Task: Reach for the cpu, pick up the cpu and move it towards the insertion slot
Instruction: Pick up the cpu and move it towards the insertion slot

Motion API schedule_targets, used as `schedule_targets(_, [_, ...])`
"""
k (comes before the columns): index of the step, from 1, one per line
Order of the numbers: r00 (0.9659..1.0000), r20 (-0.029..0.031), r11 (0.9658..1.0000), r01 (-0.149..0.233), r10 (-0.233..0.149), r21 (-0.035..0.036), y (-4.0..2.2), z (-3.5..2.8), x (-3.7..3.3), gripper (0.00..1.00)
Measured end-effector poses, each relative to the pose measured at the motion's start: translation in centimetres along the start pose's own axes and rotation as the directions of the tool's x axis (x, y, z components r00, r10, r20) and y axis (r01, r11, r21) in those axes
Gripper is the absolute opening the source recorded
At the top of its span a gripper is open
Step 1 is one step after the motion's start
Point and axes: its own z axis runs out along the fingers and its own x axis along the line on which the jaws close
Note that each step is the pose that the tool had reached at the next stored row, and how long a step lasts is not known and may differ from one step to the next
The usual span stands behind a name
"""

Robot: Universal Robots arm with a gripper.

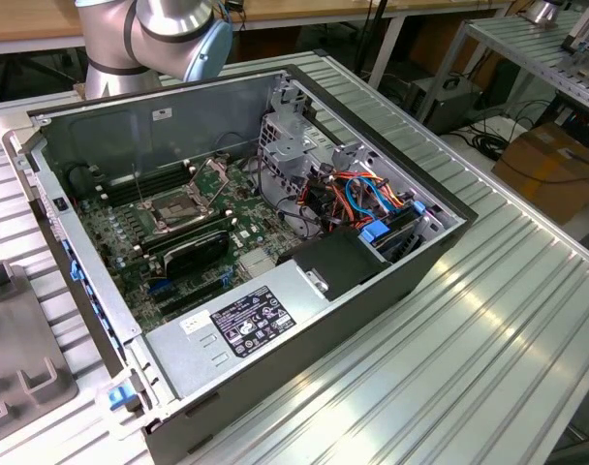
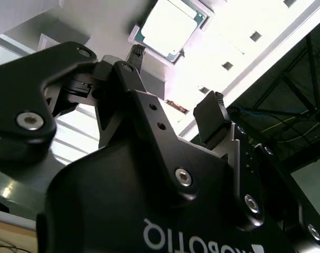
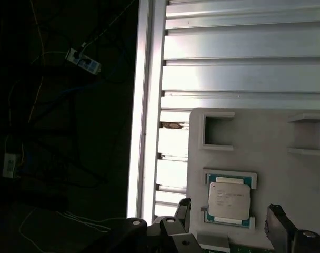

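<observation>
In both wrist views the gripper (image 3: pixel 229 211) has its black fingers (image 2: pixel 208 113) spread well apart and clamped on nothing. The cpu (image 3: pixel 229 200) lies between the two fingertips in the first wrist view; whether the fingertips touch it I cannot tell. It lies flat, silver face up, in a square framed recess of a grey tray (image 3: pixel 265 137), near the tray edge that runs along the table's edge. Another raised frame (image 3: pixel 218 132) stands further along that same tray edge. The tray rests on the ribbed metal table (image 3: pixel 244 47), close to its edge rail. Past that rail, the dark floor holds loose cables and a white power strip (image 3: pixel 83 60).

In the exterior view, a computer case (image 1: pixel 391 291) lies open on the ribbed table. At its near edge sits the grey power supply box (image 1: pixel 246 325) with its black label. Beyond it, on the green motherboard (image 1: pixel 120 237), is the insertion slot (image 1: pixel 175 208), a shiny square frame with a dark centre, toward the case's far wall. Behind the case's far corner stands the arm (image 1: pixel 169 29).
</observation>
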Motion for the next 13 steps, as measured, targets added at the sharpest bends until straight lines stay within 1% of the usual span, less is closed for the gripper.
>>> schedule_targets(2, [1.0000, 0.0002, 1.0000, 0.000, 0.000, -0.0001, -0.14, 0.34, 0.00, 0.66])
schedule_targets(3, [1.0000, 0.0001, 1.0000, 0.000, 0.000, 0.0000, -0.21, 0.64, 0.02, 0.66])
schedule_targets(5, [1.0000, 0.0002, 1.0000, 0.000, 0.000, -0.0001, -0.27, 1.02, 0.01, 0.66])
schedule_targets(13, [1.0000, 0.0000, 1.0000, 0.000, 0.000, 0.0000, -0.28, 1.11, 0.01, 0.66])
